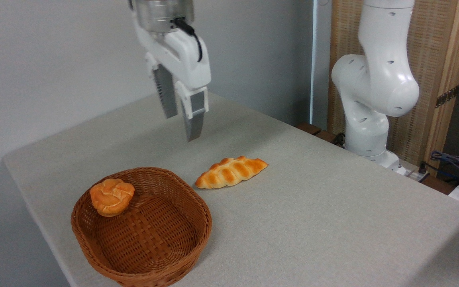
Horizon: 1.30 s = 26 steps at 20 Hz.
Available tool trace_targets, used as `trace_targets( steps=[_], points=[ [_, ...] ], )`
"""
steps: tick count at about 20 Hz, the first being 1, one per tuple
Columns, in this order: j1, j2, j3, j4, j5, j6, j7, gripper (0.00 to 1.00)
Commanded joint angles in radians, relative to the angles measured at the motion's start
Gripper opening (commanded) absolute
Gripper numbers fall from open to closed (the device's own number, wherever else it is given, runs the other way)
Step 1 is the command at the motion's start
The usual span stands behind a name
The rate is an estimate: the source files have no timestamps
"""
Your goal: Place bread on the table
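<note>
A brown woven wicker basket (142, 235) is seen at the lower left. A small round orange bun (112, 196) is propped against its inner left wall. Dark cables (450, 161) are bunched at far right.

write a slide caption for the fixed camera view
Braided bread lies on the table beside the wicker basket; open gripper above.

White robot arm (373, 79) rises at right, base joints stacked, upper part leaving frame top. Wrist re-enters at top left, pointing down. Tool (181, 125) hangs in air, tilted slightly; two grey ridged fingers (167, 95) parted with gap between, empty.
</note>
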Motion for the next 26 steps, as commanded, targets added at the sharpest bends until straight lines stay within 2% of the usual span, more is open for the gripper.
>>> trace_targets(
  steps=[1, 3, 6, 8, 12, 16, 25, 26],
  points=[
    [0.168, 0.104, -0.133, 0.149, 0.000, -0.061, -0.062, 1.00],
    [0.189, 0.104, -0.169, 0.148, 0.008, -0.061, -0.062, 1.00],
    [0.189, 0.106, -0.177, 0.148, 0.025, -0.061, -0.082, 1.00],
    [0.189, 0.106, -0.191, 0.145, 0.059, -0.061, -0.090, 1.00],
    [0.189, 0.102, -0.193, 0.136, 0.062, -0.057, -0.090, 1.00],
    [0.188, 0.093, -0.196, 0.108, 0.094, -0.027, -0.089, 1.00],
    [0.186, 0.072, -0.196, 0.074, 0.100, 0.022, -0.092, 1.00],
    [0.186, 0.072, -0.196, 0.073, 0.123, 0.027, -0.092, 1.00]
  ],
)
